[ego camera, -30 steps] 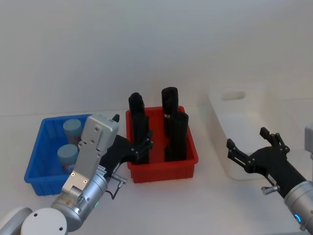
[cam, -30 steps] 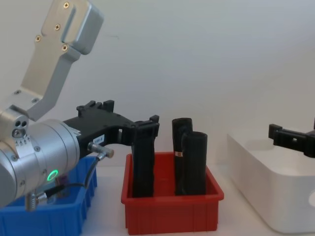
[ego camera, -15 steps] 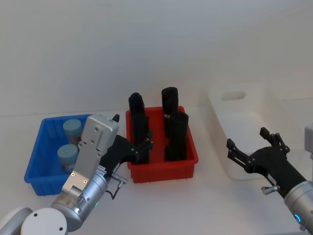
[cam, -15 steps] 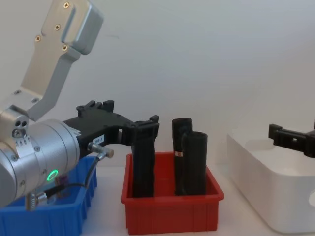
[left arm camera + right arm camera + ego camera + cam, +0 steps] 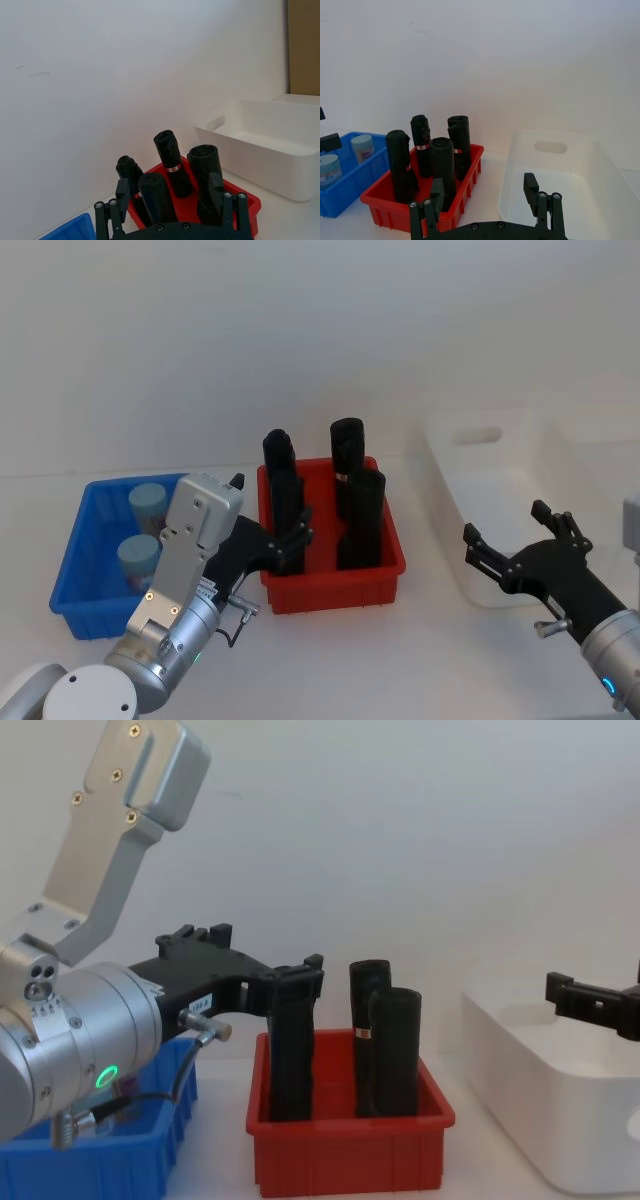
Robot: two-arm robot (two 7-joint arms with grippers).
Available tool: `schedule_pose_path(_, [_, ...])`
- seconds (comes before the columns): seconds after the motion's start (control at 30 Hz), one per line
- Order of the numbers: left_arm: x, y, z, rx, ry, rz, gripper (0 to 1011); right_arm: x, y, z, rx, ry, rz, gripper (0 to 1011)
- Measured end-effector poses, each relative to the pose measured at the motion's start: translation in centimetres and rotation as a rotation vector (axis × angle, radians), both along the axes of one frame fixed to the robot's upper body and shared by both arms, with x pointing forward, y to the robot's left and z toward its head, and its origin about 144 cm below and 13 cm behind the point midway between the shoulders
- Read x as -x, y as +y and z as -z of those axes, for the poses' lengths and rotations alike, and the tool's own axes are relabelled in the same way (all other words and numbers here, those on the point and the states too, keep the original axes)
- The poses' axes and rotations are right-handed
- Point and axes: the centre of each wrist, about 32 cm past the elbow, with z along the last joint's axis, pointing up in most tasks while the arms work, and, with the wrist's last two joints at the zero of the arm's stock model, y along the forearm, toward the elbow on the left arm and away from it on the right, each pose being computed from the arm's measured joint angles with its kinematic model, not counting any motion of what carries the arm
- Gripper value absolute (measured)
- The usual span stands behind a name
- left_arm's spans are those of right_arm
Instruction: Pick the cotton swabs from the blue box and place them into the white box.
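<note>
Two cotton swabs jars with pale blue lids (image 5: 148, 502) (image 5: 137, 555) stand in the blue box (image 5: 72, 575) at the left; the right wrist view shows them too (image 5: 362, 146) (image 5: 329, 169). The white box (image 5: 452, 508) lies at the right, with nothing inside that I can see. My left gripper (image 5: 270, 508) hovers open between the blue box and the red bin, holding nothing. In the left wrist view its fingers (image 5: 122, 192) stand wide apart. My right gripper (image 5: 505, 522) hangs open in front of the white box's near left corner, holding nothing.
A red bin (image 5: 385, 575) with several tall black cylinders (image 5: 360, 520) stands between the blue box and the white box. A white wall rises behind the table. Bare tabletop lies in front of the three containers.
</note>
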Motion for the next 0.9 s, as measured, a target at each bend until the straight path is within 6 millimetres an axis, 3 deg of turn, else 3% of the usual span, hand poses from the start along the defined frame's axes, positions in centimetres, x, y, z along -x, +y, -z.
schedule_pose_path(0.9, [0.00,0.00,0.00,0.000,0.000,0.000,1003,0.00,0.00,0.00,0.000,0.000,0.000,1002])
